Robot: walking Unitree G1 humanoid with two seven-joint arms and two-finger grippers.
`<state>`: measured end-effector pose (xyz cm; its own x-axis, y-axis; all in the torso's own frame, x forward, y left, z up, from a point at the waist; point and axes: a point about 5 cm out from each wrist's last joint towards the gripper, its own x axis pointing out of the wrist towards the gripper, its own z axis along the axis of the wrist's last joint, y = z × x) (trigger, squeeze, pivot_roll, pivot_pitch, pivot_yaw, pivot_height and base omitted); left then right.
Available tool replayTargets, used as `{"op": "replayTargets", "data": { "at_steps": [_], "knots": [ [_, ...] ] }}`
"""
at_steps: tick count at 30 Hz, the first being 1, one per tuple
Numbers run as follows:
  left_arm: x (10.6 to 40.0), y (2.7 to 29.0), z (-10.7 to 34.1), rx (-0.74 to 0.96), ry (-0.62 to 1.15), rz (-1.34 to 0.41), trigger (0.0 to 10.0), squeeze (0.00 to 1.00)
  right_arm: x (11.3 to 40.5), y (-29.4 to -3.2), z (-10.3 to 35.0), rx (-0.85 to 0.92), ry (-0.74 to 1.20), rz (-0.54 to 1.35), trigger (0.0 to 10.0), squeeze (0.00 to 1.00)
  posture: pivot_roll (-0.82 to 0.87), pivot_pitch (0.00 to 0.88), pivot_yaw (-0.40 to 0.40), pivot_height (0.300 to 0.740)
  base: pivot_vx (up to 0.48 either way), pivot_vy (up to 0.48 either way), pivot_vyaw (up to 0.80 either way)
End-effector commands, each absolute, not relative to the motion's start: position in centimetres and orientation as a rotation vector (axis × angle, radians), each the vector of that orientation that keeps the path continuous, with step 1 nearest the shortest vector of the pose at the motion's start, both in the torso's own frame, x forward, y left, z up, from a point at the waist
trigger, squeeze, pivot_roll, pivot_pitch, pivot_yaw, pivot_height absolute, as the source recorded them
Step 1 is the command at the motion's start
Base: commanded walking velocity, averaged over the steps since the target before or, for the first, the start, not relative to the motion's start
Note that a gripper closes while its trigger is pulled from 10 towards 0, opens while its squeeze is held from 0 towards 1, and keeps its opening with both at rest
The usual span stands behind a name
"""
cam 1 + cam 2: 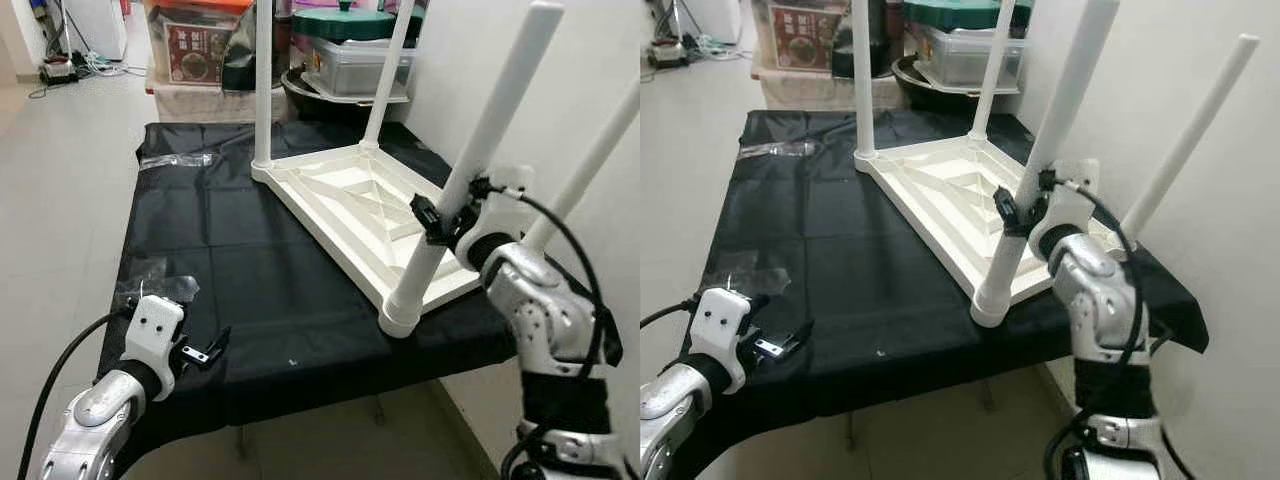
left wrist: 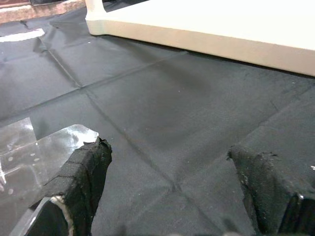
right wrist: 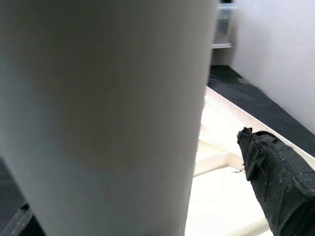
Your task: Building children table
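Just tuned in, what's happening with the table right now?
A white children's table lies upside down on a black cloth, all four legs pointing up. The right gripper is around the near leg, its fingers on either side of it at about mid-height. The left gripper hovers open and empty just above the cloth's near left corner, beside a clear plastic wrapper.

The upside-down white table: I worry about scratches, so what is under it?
A black cloth lies under the white table and covers the whole surface. What the cloth rests on is hidden.
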<state>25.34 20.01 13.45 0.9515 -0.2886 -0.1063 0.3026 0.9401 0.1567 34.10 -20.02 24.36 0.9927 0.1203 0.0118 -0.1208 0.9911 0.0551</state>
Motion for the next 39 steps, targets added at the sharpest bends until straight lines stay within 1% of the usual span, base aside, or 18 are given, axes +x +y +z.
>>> {"op": "replayTargets", "data": {
  "at_steps": [1,5,7,12,15,19,22,23,24,25,26,30,31,32,33,34,35,39],
  "knots": [
    [25.4,19.9,13.1,0.177,0.094,-0.312,10.0,0.00,34.3,-21.0,24.5,0.053,-0.025,0.114,10.0,0.00,0.08,0.000,-0.119,0.740,0.000,0.000,0.00],
    [25.4,19.9,13.1,0.176,0.094,-0.315,10.0,0.00,35.1,-23.1,24.0,0.012,-0.029,0.106,10.0,0.00,0.09,0.000,-0.123,0.740,0.000,0.000,0.00],
    [25.4,19.9,13.1,0.179,0.095,-0.317,10.0,0.00,35.5,-23.8,23.5,-0.005,-0.009,0.182,10.0,0.00,0.09,0.000,-0.124,0.740,0.000,0.000,0.00],
    [25.5,19.9,13.1,0.180,0.094,-0.318,10.0,0.00,35.8,-24.5,23.6,-0.022,-0.024,0.216,10.0,0.00,0.09,0.000,-0.125,0.740,0.000,0.000,0.00],
    [25.4,19.9,13.1,0.179,0.093,-0.318,10.0,0.00,36.1,-24.6,23.9,-0.013,-0.048,0.282,10.0,0.00,0.09,0.000,-0.125,0.740,0.000,0.000,0.00],
    [25.3,19.9,13.1,0.181,0.093,-0.321,10.0,0.00,36.3,-24.5,22.6,0.026,-0.013,0.452,10.0,0.00,0.10,0.000,-0.131,0.740,0.000,0.000,0.00],
    [25.3,19.9,13.1,0.181,0.093,-0.321,10.0,0.00,36.3,-24.5,22.3,0.025,-0.006,0.477,10.0,0.00,0.10,0.000,-0.131,0.740,0.000,0.000,0.00],
    [25.2,19.9,13.1,0.182,0.093,-0.321,10.0,0.00,36.3,-24.4,22.0,0.022,0.000,0.509,7.7,0.00,0.11,0.000,-0.133,0.740,0.000,0.000,0.00],
    [25.2,19.9,13.1,0.182,0.094,-0.321,10.0,0.00,36.3,-24.4,21.6,0.018,0.012,0.537,4.3,0.00,0.11,0.000,-0.136,0.740,0.000,0.000,0.00],
    [25.2,19.9,13.1,0.182,0.094,-0.321,10.0,0.00,36.3,-24.4,21.4,0.017,0.020,0.556,4.3,0.00,0.11,0.000,-0.136,0.740,0.000,0.000,0.00],
    [25.2,20.0,13.1,0.183,0.095,-0.321,10.0,0.00,36.3,-24.5,21.0,0.012,0.036,0.570,3.0,0.00,0.12,0.000,-0.138,0.740,0.000,0.000,0.00],
    [25.2,20.1,13.1,0.184,0.097,-0.320,10.0,0.00,36.5,-24.9,20.6,0.005,0.057,0.582,2.9,0.00,0.12,0.000,-0.139,0.740,0.000,0.000,0.00],
    [25.2,20.1,13.1,0.185,0.097,-0.320,10.0,0.00,36.5,-25.1,20.6,-0.001,0.056,0.577,2.4,0.00,0.12,0.000,-0.140,0.740,0.000,0.000,0.00],
    [25.2,20.1,13.1,0.185,0.097,-0.320,10.0,0.00,36.5,-25.1,20.6,-0.001,0.056,0.577,2.4,0.00,0.12,0.000,-0.140,0.740,0.000,0.000,0.00],
    [25.2,20.1,13.1,0.186,0.097,-0.319,10.0,0.00,36.6,-25.4,20.6,-0.005,0.051,0.569,0.5,0.00,0.12,0.000,-0.141,0.740,0.000,0.000,0.00],
    [25.2,20.1,13.1,0.186,0.097,-0.319,10.0,0.00,36.6,-25.4,20.6,-0.005,0.051,0.569,0.5,0.00,0.12,0.000,-0.141,0.740,0.000,0.000,0.00],
    [25.2,20.1,13.1,0.186,0.097,-0.320,10.0,0.00,36.7,-25.5,20.6,-0.001,0.043,0.570,0.0,0.00,0.12,0.000,-0.141,0.740,0.000,0.000,0.00],
    [25.2,20.1,13.1,0.186,0.097,-0.321,10.0,0.00,36.7,-25.7,20.6,0.005,0.027,0.569,0.0,0.00,0.12,0.000,-0.141,0.740,0.000,0.000,0.00]
  ]
}}
